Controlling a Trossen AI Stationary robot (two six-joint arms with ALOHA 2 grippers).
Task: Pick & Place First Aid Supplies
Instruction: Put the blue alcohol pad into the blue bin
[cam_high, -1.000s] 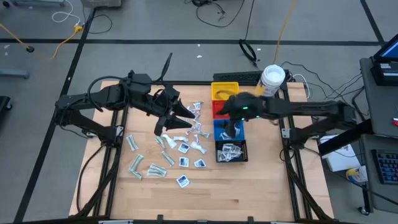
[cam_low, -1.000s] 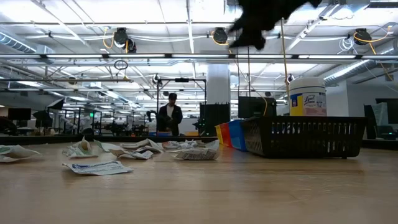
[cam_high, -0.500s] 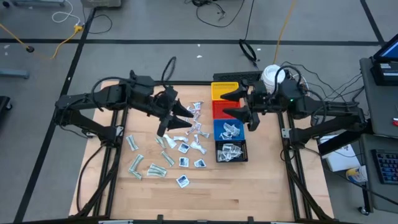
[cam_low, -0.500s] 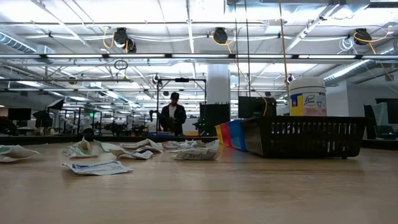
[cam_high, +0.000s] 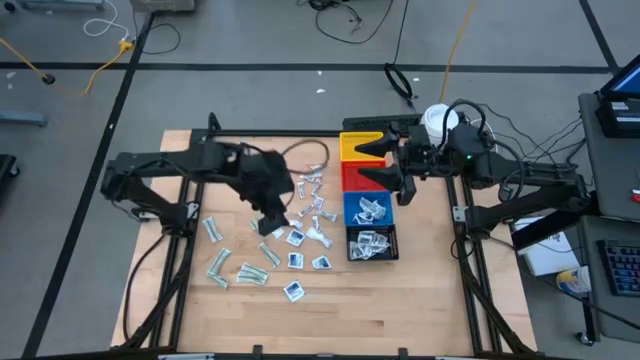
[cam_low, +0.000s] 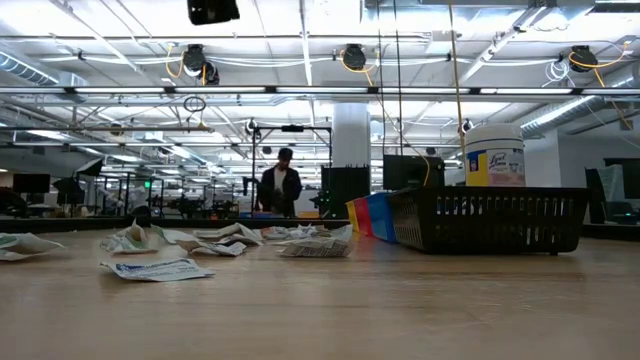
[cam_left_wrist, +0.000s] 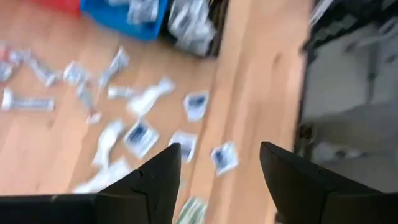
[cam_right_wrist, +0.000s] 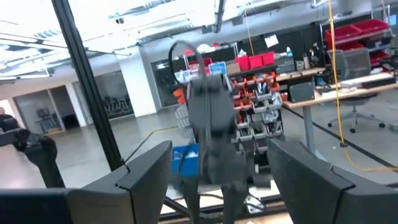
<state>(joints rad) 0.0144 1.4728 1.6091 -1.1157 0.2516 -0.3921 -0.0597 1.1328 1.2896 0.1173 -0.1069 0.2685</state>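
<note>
The first aid supplies (cam_high: 280, 235) are many small flat packets strewn on the wooden table's middle; they also show below in the left wrist view (cam_left_wrist: 140, 134) and lie flat in the low view (cam_low: 160, 268). My left gripper (cam_high: 272, 220) hangs above them, tipped steeply down, open (cam_left_wrist: 219, 152), with nothing between its fingers. My right gripper (cam_high: 366, 164) stands high above the yellow bin (cam_high: 350, 146) and red bin (cam_high: 349, 181), about level, open (cam_right_wrist: 221, 149) and empty. More packets lie in the blue bin (cam_high: 372, 208) and the black basket (cam_high: 372, 243).
The four bins stand in a row right of the pile. A white jar with a yellow label (cam_high: 438, 122) stands behind them at the table's far right corner (cam_low: 494, 155). Bare wood lies along the near edge. A person (cam_low: 281, 187) stands far off in the room.
My right gripper has risen from over the blue bin and black basket and drawn back toward the far right, tipping up to about level, still open. My left gripper has sunk a good way and tipped down toward the packets, staying open. The packets have not moved.
</note>
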